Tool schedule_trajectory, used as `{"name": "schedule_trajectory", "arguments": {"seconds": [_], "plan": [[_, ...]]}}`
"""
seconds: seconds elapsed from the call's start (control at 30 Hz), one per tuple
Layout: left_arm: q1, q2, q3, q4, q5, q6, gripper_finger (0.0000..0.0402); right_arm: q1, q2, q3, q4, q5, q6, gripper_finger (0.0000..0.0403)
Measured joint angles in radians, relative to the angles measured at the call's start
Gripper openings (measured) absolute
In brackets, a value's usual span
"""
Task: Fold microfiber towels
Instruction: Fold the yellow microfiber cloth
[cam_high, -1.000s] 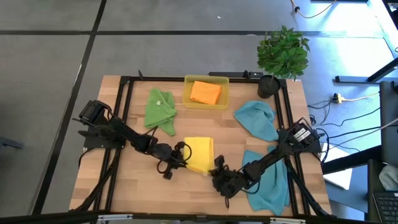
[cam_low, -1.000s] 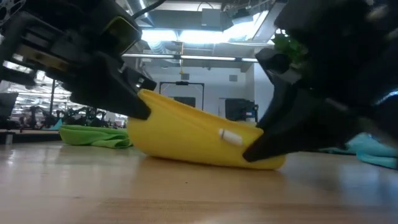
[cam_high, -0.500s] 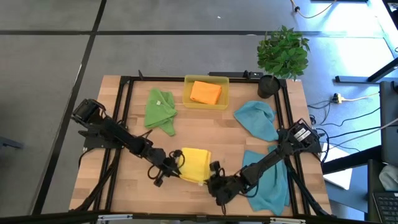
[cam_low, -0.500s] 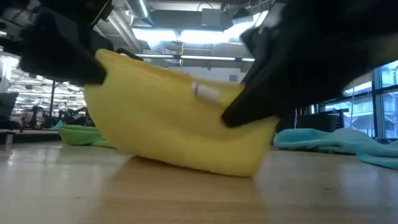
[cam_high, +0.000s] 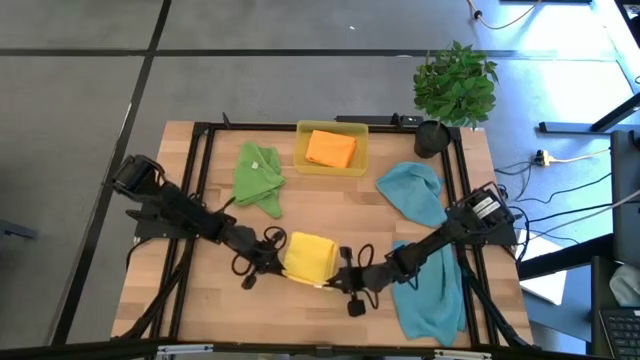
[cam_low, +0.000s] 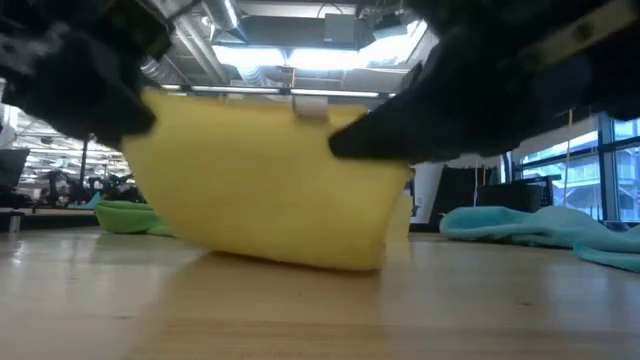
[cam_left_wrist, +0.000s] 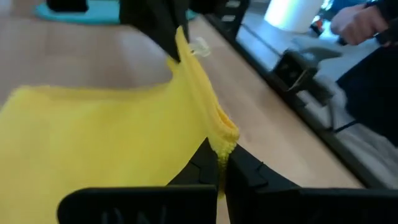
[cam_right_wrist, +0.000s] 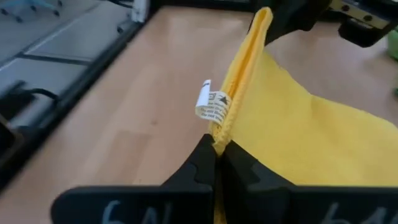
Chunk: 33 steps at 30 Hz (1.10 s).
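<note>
Mid-fold at the front of the surface: you have both arms on the yellow towel (cam_high: 308, 257), one at each end of its lifted edge. Left gripper (cam_high: 272, 254) fingers are clamped together on one corner; in the left wrist view the hem (cam_left_wrist: 219, 135) bunches right between the finger tips. Right gripper (cam_high: 341, 279) fingers are pinched on the opposite corner, the white care tag (cam_right_wrist: 211, 103) hanging just beyond them. The low view shows the towel (cam_low: 265, 180) held up as a sagging sheet, its lower fold resting on the wood surface (cam_high: 190, 300).

Handling, as a judgement: the cloth is light, soft and limp w/ no stiffness, so it'll drape and follow wherever the fingers go. It's grippy rather than slick, and not fragile. Best hold is what you've got: the stitched hem at the corners, where the layers are thickest. Keep the edge taut btwn the two fingers, or the middle will droop and the fold will land crooked.

Other towels wait well away from both fingers: green (cam_high: 256, 176) to the far left, orange (cam_high: 331, 148) in the yellow tray (cam_high: 300, 160), two teal ones (cam_high: 415, 192) (cam_high: 432, 295) on the right, the nearer one lying under the right arm. A potted plant (cam_high: 454, 85) stands at the far corner.
</note>
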Motion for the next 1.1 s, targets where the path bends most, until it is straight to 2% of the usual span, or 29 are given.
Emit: {"name": "schedule_trajectory", "arguments": {"seconds": [0.17,0.33,0.43,0.57,0.7,0.87,1.1], "plan": [[-0.096,0.000,0.082,-0.028,-0.038,-0.004,0.0000,0.059,0.000,0.063,-0.002,-0.011,-0.010,0.0006],[-0.159,0.000,0.144,-0.033,-0.055,0.079,0.0000,0.085,-0.001,0.109,0.007,-0.015,-0.051,0.0006],[-0.138,0.000,0.139,-0.069,-0.070,0.090,0.0000,0.059,-0.002,0.089,-0.009,-0.022,-0.012,0.0006],[-0.087,0.000,0.109,-0.151,-0.093,0.019,0.0000,0.014,-0.002,0.014,-0.010,-0.013,0.076,0.0006],[-0.043,0.000,0.073,-0.145,-0.109,-0.018,0.0000,-0.003,-0.002,-0.027,0.007,-0.007,0.145,0.0006],[0.004,0.000,0.066,-0.175,-0.103,-0.041,0.0000,-0.004,-0.002,-0.032,0.006,-0.004,0.195,0.0006],[0.009,0.000,0.066,-0.187,-0.051,-0.067,0.0000,-0.004,-0.002,-0.032,0.005,-0.033,0.246,0.0006]]}}
